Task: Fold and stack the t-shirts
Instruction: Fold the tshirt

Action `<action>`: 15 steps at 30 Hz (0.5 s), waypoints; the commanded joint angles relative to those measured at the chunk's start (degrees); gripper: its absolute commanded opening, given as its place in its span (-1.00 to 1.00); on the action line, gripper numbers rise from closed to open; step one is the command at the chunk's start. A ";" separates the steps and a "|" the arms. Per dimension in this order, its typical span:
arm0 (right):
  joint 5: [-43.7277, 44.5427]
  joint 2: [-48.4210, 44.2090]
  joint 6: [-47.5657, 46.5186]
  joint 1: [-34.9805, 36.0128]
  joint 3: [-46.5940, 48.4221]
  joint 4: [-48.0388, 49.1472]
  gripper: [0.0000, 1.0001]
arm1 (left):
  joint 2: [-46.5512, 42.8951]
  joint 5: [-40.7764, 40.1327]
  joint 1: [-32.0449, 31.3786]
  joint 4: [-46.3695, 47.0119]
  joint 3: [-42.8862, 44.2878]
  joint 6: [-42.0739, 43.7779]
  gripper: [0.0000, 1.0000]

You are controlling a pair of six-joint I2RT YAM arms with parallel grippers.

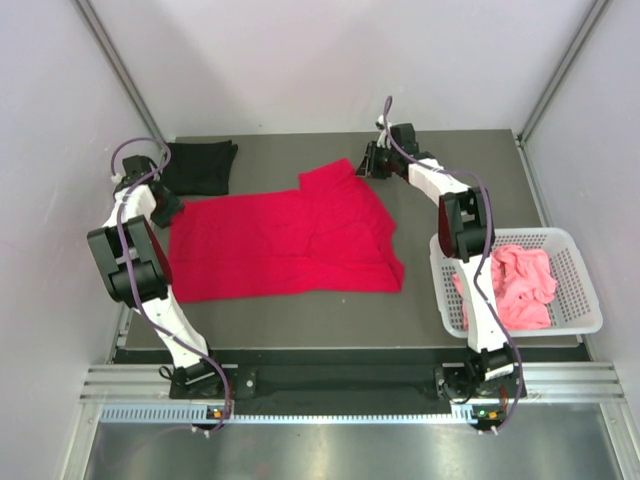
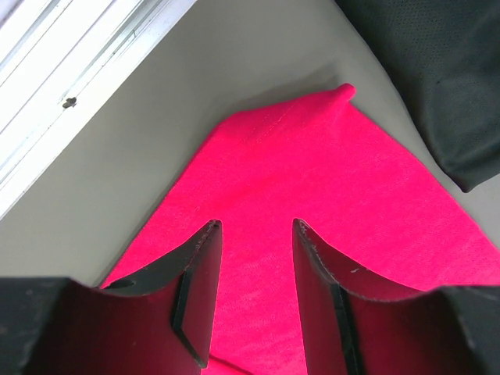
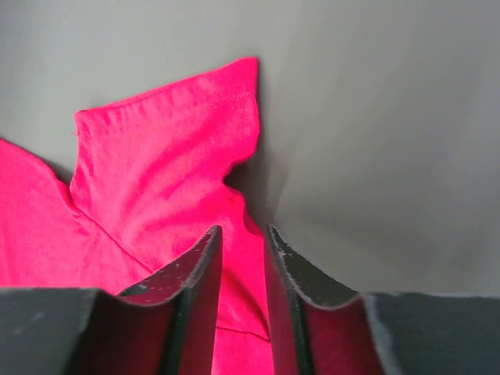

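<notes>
Robot lab cell: plain white walls (image 1: 300, 60), metal-railed table (image 1: 420, 310).

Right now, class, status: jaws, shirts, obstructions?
Left jaws open over red t-shirt corner; right jaws barely apart at its sleeve. Black t-shirt folded. Pink t-shirt in basket. Nothing blocking.

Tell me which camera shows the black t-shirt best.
Top external: it shows the whole black t-shirt, folded at the far left corner of the table, just beyond the red t-shirt. The left wrist view catches only one edge of it; the right wrist view shows none of it.
</notes>
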 commanded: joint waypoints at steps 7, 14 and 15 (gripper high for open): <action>-4.71 2.97 -1.42 -0.02 6.53 1.61 -0.32 | -1.01 -0.02 0.43 0.16 0.23 1.06 -0.08; -4.36 4.73 -0.54 0.60 6.62 1.70 -0.28 | -1.53 0.60 0.43 0.51 -0.29 1.06 -0.07; -4.10 4.99 -0.54 0.69 6.97 1.53 -0.28 | -1.71 0.68 0.52 0.69 -0.38 1.06 -0.07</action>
